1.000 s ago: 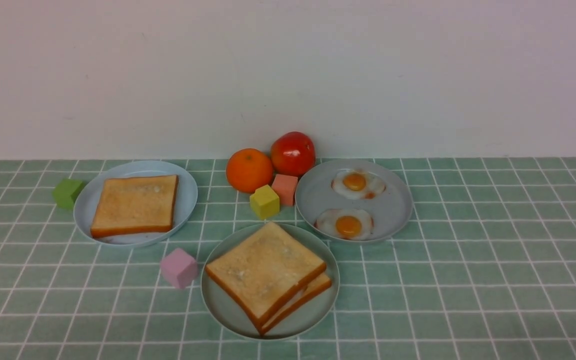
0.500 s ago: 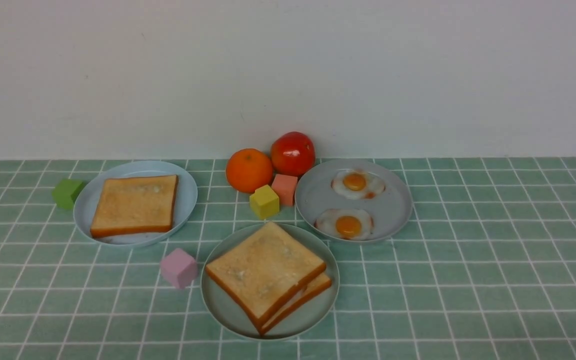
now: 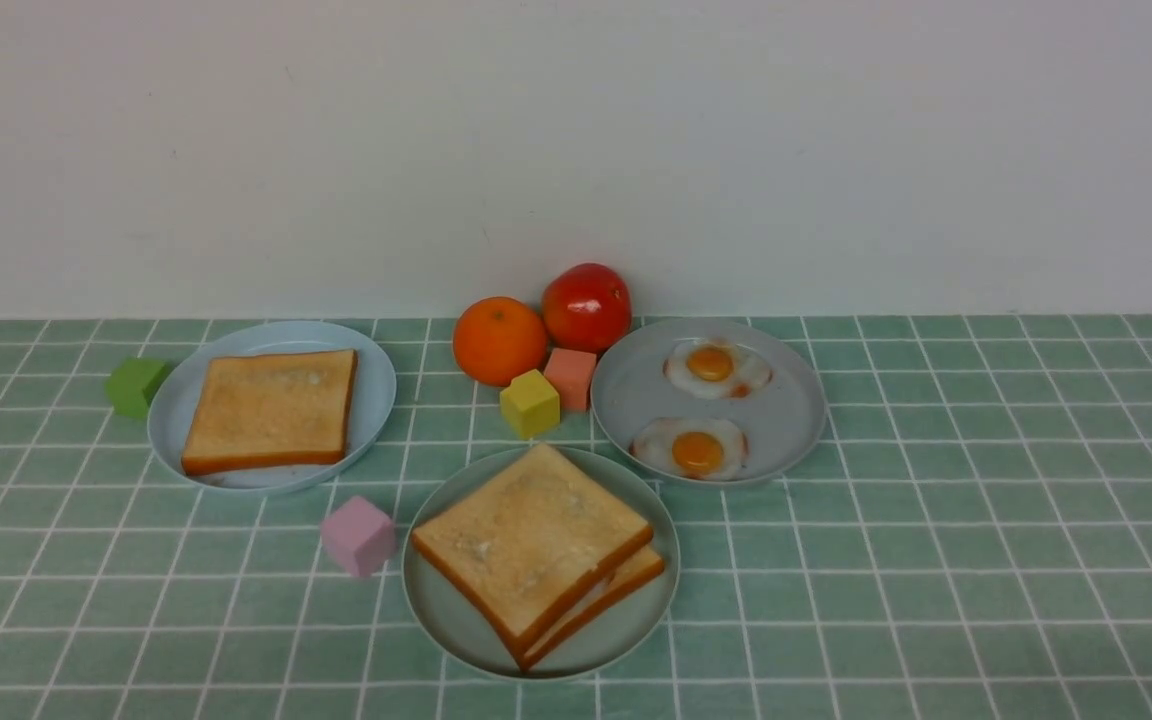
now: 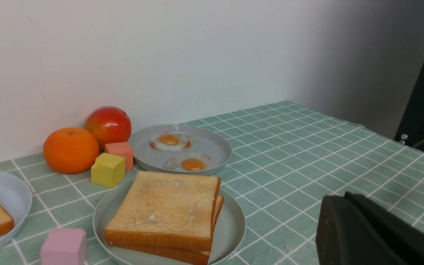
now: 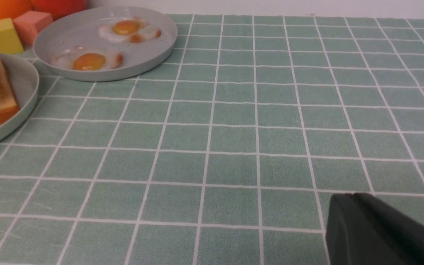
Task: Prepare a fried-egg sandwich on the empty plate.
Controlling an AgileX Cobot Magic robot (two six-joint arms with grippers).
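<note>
though stacked, sandwich (image 3: pixel 536 552) filling hidden

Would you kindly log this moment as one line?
sandwich: stacked on mint plate | egg inside: unseen | two eggs remain on grey plate

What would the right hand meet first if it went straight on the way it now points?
Probably nothing: ahead of the right hand lies bare tablecloth. The egg plate sits off to one side, though depth is hard to judge.
</note>
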